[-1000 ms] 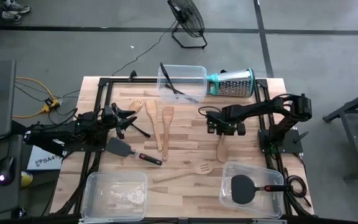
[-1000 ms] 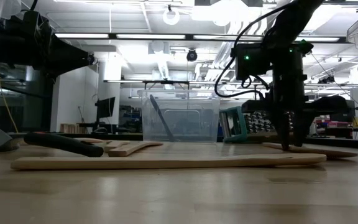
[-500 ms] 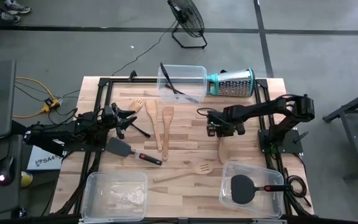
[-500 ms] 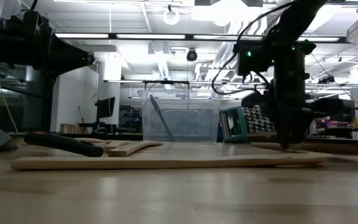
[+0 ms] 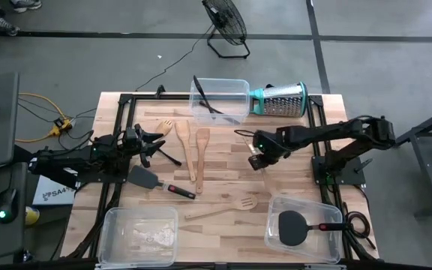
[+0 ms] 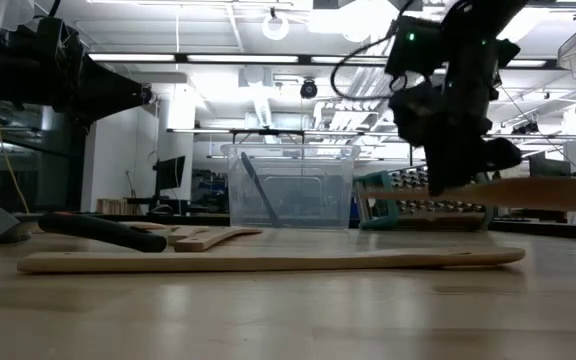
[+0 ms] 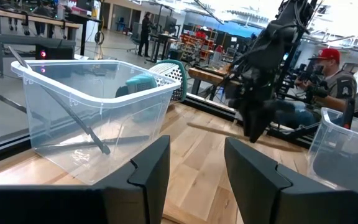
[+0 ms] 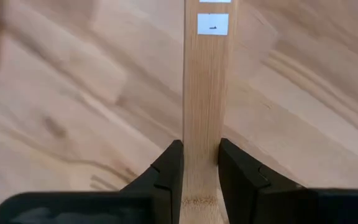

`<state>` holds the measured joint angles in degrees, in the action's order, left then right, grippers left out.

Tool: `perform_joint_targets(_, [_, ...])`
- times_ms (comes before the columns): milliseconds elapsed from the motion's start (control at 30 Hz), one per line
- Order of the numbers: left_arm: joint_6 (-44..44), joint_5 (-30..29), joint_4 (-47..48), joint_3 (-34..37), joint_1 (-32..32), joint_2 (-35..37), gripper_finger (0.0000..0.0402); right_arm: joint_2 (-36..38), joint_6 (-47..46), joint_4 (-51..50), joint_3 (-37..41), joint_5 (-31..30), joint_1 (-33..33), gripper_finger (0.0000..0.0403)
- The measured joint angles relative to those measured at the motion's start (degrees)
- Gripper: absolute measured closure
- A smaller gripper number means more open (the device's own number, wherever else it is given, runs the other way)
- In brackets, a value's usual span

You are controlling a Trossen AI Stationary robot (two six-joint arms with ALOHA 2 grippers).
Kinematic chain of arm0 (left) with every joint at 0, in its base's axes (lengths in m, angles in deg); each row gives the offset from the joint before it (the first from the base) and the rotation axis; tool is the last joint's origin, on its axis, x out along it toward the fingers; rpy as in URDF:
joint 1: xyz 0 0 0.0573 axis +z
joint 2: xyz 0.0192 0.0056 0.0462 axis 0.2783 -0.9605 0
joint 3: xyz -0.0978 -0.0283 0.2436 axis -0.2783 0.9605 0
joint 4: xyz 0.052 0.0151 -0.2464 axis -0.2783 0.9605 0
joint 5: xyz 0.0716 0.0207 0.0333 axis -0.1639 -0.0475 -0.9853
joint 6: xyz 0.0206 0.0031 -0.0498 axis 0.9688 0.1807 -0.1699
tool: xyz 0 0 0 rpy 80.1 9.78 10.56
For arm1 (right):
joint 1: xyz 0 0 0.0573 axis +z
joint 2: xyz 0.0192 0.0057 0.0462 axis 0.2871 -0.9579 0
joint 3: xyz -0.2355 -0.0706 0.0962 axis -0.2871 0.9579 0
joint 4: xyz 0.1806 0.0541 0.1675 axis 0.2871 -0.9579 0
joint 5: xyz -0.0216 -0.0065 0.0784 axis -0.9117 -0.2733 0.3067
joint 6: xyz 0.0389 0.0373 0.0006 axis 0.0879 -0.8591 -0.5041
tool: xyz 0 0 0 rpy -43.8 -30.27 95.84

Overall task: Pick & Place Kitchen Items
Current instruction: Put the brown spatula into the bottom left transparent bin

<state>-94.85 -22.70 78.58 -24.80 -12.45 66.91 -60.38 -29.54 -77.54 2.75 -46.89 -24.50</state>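
My right gripper (image 5: 257, 158) is shut on a pale wooden utensil (image 6: 538, 192) and holds it above the table's middle right. In the high view my own arm hides most of the utensil. My left gripper (image 5: 154, 142) is open and empty at the table's left, well above the wood (image 7: 194, 171). A wooden fork (image 5: 164, 127), two wooden spatulas (image 5: 183, 139) (image 5: 202, 147), a slotted wooden spoon (image 5: 227, 206) and a black spatula with a red-black handle (image 5: 158, 182) lie flat on the table. My right gripper pinches the utensil's handle (image 8: 201, 140) between its two fingers, near the utensil's middle, one finger (image 8: 169, 171) on each narrow edge. The fingers lie across the handle. The utensil is lifted clear of the table and lies about level (image 6: 558, 192).
A clear bin (image 5: 220, 98) with a thin black tool stands at the far edge, next to a steel grater with a teal rim (image 5: 280, 99). One clear bin (image 5: 139, 232) stands near left. Another (image 5: 328, 240), near right, holds a black spatula. A person in a red cap (image 7: 328, 65) sits beyond the table.
My right gripper has risen and tipped with the wooden utensil. The utensil lay on the table near the right bin. It is now lifted clear, roughly level, and has swung toward the table's right under my arm. My left gripper has kept still.
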Motion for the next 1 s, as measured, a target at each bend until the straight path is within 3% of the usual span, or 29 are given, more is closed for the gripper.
perform_joint_targets(567, [0.0, 0.0, 0.0, 0.0, 0.0, 0.0, 0.0249, 10.5, 23.5, 11.7, -0.1, 0.8, 0.0, 0.0331])
perform_joint_targets(667, [-0.2, -0.2, -0.1, 0.0, 0.0, 0.0, 0.0249, 11.2, 25.2, 14.7, -0.1, 0.8, 0.0, 0.0331])
perform_joint_targets(867, [-2.7, -6.5, -0.4, 0.0, 0.0, 0.0, 0.0249, 12.3, 25.4, 20.3, -0.1, 0.7, 0.0, 0.0331])
perform_joint_targets(1000, [-2.6, -6.8, -0.4, 0.0, 0.0, 0.0, 0.0249, 12.3, 25.3, 22.8, -0.2, 0.2, 0.0, 0.0331])
